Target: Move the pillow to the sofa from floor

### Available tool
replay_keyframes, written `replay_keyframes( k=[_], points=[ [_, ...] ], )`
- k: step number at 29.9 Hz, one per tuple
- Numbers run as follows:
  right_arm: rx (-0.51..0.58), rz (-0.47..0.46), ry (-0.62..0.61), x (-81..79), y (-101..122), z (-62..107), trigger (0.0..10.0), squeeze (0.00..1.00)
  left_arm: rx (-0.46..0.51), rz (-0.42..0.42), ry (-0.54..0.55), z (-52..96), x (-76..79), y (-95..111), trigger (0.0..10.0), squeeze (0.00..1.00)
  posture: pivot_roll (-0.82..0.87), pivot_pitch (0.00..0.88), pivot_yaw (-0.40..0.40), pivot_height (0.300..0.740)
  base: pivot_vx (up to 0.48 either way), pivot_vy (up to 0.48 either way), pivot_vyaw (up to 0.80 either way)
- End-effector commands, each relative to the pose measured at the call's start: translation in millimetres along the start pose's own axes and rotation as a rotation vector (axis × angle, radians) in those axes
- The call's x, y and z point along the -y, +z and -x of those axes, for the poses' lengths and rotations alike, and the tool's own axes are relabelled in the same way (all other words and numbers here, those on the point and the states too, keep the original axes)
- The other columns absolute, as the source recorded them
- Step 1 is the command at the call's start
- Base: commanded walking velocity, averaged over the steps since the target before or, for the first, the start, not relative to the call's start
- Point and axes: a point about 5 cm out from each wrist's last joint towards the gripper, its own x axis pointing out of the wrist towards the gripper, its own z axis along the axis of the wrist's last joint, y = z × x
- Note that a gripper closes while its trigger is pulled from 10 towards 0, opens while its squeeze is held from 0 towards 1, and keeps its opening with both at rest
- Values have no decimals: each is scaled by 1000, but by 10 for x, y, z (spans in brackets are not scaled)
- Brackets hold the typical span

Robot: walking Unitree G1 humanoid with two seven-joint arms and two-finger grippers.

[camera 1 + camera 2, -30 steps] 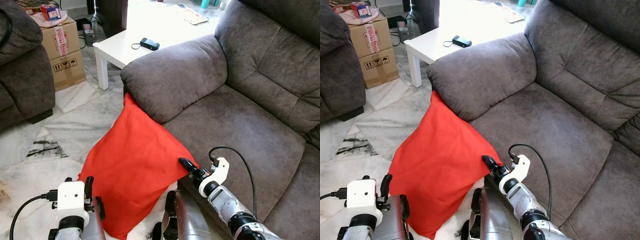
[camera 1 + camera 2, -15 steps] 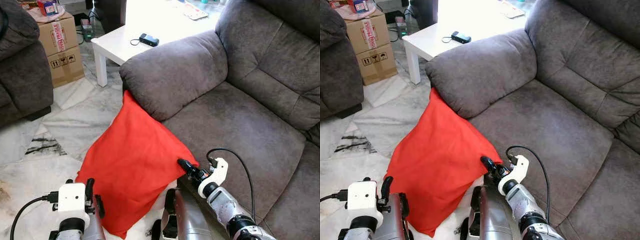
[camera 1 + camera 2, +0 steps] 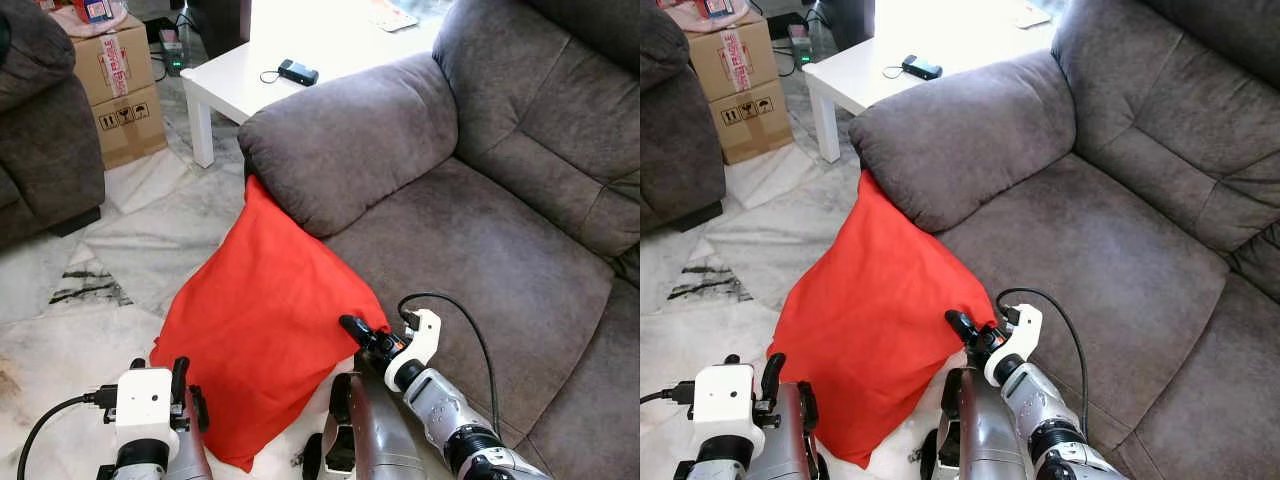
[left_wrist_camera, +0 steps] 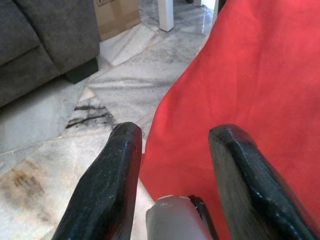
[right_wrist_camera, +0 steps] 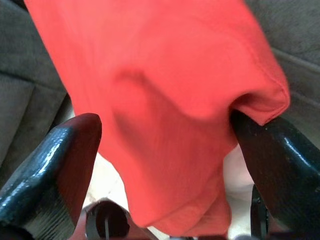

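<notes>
The red pillow (image 3: pixel 265 325) leans on the grey sofa (image 3: pixel 470 240), its bottom on the marble floor (image 3: pixel 130 240). The right gripper (image 5: pixel 165 165) has its fingers spread wide around the pillow's corner, one finger touching the fabric. The left gripper (image 4: pixel 172 170) sits open too, just short of the pillow's lower edge.

Cardboard box (image 3: pixel 120 90): red "FRAGILE" tape, black handling symbols on side.
</notes>
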Motion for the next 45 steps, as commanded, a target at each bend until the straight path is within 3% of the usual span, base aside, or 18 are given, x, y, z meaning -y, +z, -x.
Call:
replay_keyframes(
  k=[1, 11, 16, 21, 28, 29, 30, 31, 45],
  points=[
    [-29, 38, -20, 53, -48, 40, 10000, 0, -1, -7, -27, 43, 49, 33, 10000, 0, 202, 234, -237, 572, 0, 0, 0],
    [15, 91, -24, -20, 41, -33, 10000, 0, 7, -23, -34, 66, 55, 68, 10000, 0, 209, 247, -240, 572, 0, 0, 0],
    [-4, 194, -32, -89, 96, -100, 10000, 0, 12, -28, -30, 81, 57, 90, 10000, 0, 211, 255, -245, 572, 0, 0, 0],
    [-19, 239, -28, -112, 108, -120, 10000, 0, 10, -28, -25, 99, 57, 87, 10000, 0, 214, 258, -251, 572, 0, 0, 0],
    [-76, 308, 32, -166, -30, -128, 10000, 0, 2, -28, -21, 129, 61, 84, 10000, 0, 216, 265, -259, 572, 0, 0, 0],
    [-79, 307, 37, -162, -48, -121, 5765, 0, 2, -28, -21, 131, 62, 84, 10000, 0, 215, 266, -260, 572, 0, 0, 0],
    [-82, 304, 42, -157, -65, -112, 471, 0, 1, -28, -20, 132, 63, 83, 10000, 0, 215, 266, -260, 572, 0, 0, 0],
    [-85, 302, 47, -148, -84, -100, 0, 0, 0, -28, -19, 134, 63, 81, 10000, 0, 216, 267, -261, 572, 0, 0, 0],
    [-89, 264, -41, 209, -102, 176, 0, 0, 2, -28, -15, 136, 64, 92, 10000, 0, 212, 267, -264, 572, 0, 0, 0]
  ],
)
